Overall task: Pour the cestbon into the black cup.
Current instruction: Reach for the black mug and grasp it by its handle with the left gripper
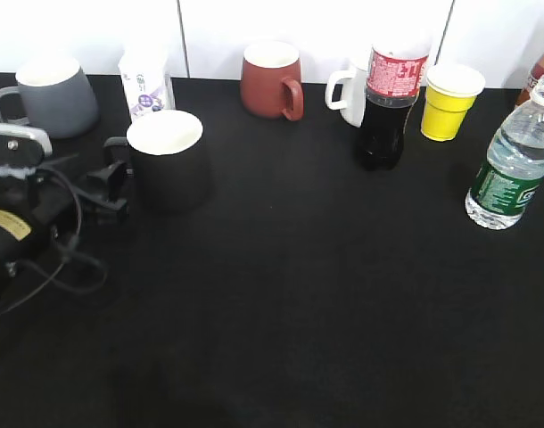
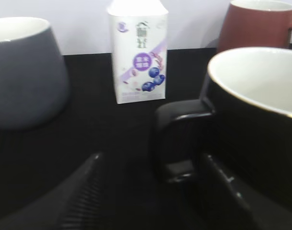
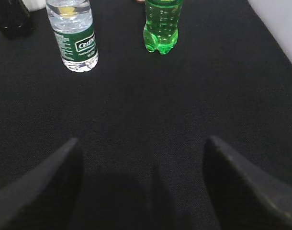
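Observation:
The cestbon (image 1: 513, 165), a clear bottle with a dark green label, stands upright at the far right of the table. It also shows in the right wrist view (image 3: 76, 38), far ahead and to the left of my right gripper (image 3: 143, 148), which is open and empty over bare cloth. The black cup (image 1: 169, 165) stands upright at the left with a white inside. My left gripper (image 1: 111, 192) is open, and its fingers lie either side of the cup's loop handle. In the left wrist view the handle (image 2: 177, 143) sits between the fingers (image 2: 155, 163), nearer the right one.
A grey mug (image 1: 53, 98), a small milk carton (image 1: 147, 85) and a brick-red mug (image 1: 270, 80) stand behind the black cup. A cola bottle (image 1: 388, 107), a white mug (image 1: 348, 94) and a yellow paper cup (image 1: 450, 102) stand at the back right. A green soda bottle (image 3: 162, 26) is beside the cestbon.

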`<action>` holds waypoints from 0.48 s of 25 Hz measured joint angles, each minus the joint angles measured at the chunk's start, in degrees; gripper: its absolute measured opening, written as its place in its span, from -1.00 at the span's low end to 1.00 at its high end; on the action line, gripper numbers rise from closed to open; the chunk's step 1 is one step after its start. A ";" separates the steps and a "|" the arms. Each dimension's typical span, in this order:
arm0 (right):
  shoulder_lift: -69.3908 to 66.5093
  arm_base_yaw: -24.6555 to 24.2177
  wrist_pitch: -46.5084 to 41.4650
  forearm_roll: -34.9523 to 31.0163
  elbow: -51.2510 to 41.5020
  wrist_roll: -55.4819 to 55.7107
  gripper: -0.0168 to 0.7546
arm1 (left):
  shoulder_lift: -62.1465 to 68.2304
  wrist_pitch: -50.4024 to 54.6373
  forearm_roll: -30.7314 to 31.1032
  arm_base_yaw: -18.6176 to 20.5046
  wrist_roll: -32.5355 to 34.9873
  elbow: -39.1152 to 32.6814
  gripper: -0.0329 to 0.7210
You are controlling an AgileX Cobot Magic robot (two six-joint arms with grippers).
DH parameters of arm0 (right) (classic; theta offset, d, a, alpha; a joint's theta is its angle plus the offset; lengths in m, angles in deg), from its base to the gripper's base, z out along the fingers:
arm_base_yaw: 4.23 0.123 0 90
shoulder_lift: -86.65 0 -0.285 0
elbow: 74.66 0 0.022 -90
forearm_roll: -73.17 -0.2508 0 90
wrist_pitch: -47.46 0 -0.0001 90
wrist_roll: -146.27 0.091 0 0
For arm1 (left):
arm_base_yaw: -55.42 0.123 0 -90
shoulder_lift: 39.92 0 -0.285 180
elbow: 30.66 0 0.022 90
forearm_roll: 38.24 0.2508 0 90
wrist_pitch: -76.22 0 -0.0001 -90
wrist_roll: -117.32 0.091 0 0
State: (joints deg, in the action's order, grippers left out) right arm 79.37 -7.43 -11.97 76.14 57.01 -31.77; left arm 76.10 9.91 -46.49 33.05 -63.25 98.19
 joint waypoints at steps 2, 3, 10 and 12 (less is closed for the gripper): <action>0.00 0.00 0.00 0.00 0.00 0.00 0.58 | 0.00 -0.27 0.00 0.00 0.00 1.21 0.33; 0.00 0.00 0.00 0.00 0.00 0.00 0.58 | 0.00 -0.20 0.00 0.07 0.00 1.65 0.33; 0.00 0.00 0.00 0.00 0.00 0.00 0.57 | 4.46 -0.29 0.68 1.84 0.00 4.45 0.32; 0.00 0.00 0.00 0.00 0.00 0.00 0.57 | 4.78 -0.23 1.25 1.84 0.00 6.25 0.30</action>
State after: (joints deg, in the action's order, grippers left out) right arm 79.37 -7.43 -11.97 76.14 57.01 -31.77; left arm 80.88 9.68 -45.25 34.89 -63.25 104.44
